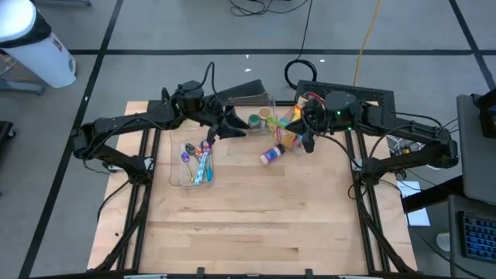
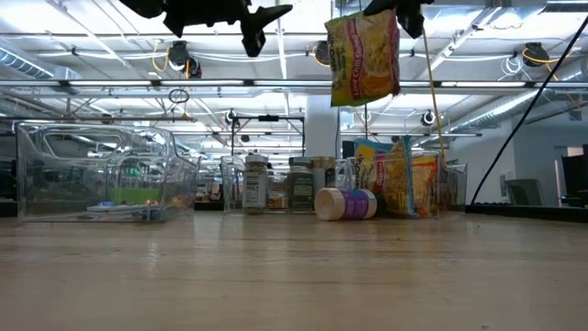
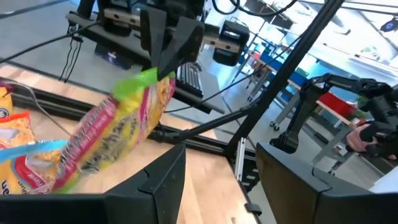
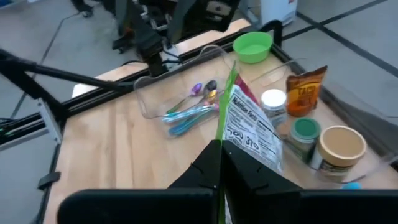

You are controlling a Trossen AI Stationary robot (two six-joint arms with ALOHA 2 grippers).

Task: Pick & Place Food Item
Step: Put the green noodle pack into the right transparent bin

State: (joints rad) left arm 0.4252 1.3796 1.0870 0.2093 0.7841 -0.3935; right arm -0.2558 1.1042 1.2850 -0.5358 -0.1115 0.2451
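low view: right gripper (image 2: 397, 7) is clamped on the top edge of the noodle packet (image 2: 364, 57), holding it well above the table (image 2: 294, 276), left gripper (image 2: 262, 23) empty with jaws parted nearby; pick done, placing remains

A clear bin (image 1: 192, 167) of colourful spoons (image 1: 200, 161) sits near a toppled purple-labelled jar (image 1: 272, 155).

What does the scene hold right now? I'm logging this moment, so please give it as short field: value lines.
held item: noodle packet, hanging in the air
holder: right hand, shut on the packet's top edge
left hand: open, empty, raised beside the packet
on table: purple-labelled bottle lying on its side
left bin: clear bin holding coloured spoons
rear bin: jars and food packets
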